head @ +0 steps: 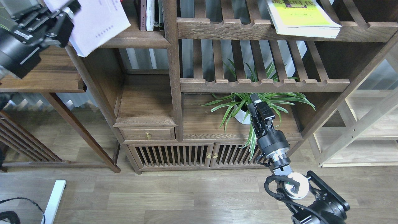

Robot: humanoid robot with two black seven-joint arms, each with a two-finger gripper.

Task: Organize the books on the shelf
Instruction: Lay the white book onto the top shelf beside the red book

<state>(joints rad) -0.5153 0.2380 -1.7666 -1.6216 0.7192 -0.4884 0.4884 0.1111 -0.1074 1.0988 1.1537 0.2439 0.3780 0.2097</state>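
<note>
My left gripper [66, 9] at the top left is shut on the left edge of the white-lavender book [98, 23]. The book is tilted, and its lower corner hangs over the left end of the shelf [136, 41], a dark board with a moulded front edge. The yellow-green book [300, 17] lies flat on the slatted rack [248, 29] at the upper right. The dark red book is out of view. My right gripper [260, 107] is low in the middle, in front of the plant, holding nothing; I cannot tell its fingers apart.
Thin upright books [150, 15] stand at the shelf's right end against a post [171, 62]. A potted spider plant [248, 109] sits behind my right gripper. A drawer unit [147, 133] is below. A side table [43, 77] stands at the left.
</note>
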